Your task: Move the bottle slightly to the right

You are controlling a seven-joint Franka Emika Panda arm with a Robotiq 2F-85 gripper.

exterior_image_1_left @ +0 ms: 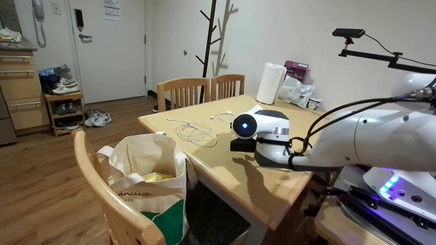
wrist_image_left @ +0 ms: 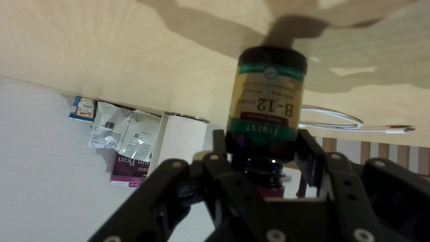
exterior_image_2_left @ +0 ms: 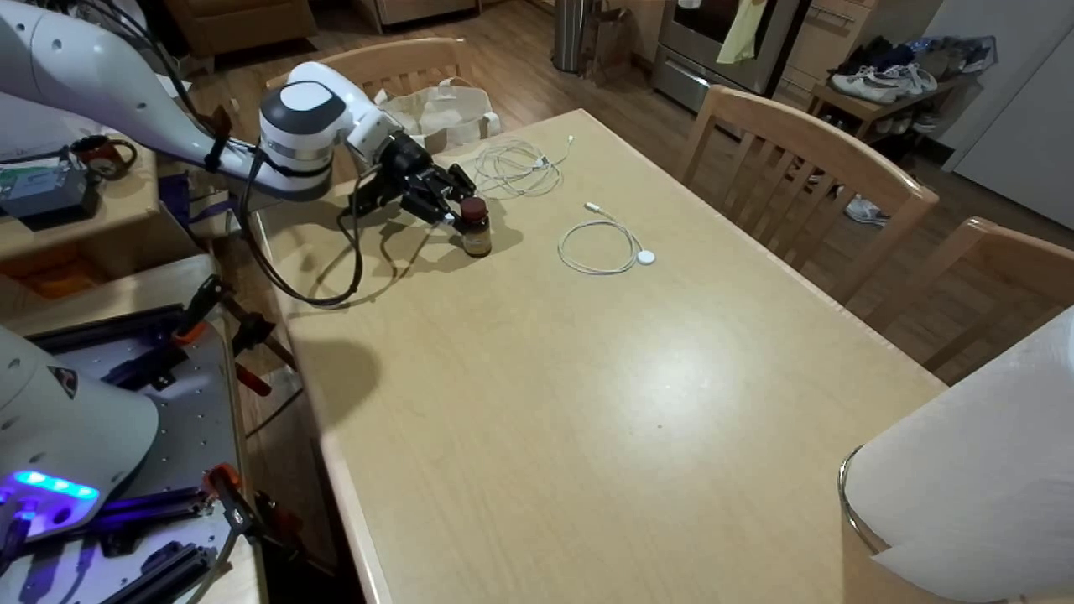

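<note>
Two black fingers (wrist_image_left: 310,158) of the dark, jointed end effector (wrist_image_left: 261,137) sit snug against either side of a small dark brown bottle (wrist_image_left: 268,94) with a reddish-brown cap and a yellow-and-green B-12 label, so they're spread only about the bottle's width and look to have it gripped. Bottle's roughly upright, near a loosely coiled white cable (exterior_image_2_left: 537,164) on the light wooden tabletop (exterior_image_2_left: 503,403); can't tell if its base touches the wood.

Plank floor (exterior_image_1_left: 30,180), pale wall (exterior_image_1_left: 306,30), closed door (exterior_image_1_left: 112,58) — wooden chairs (exterior_image_1_left: 184,83) beside a table (exterior_image_2_left: 520,403).
</note>
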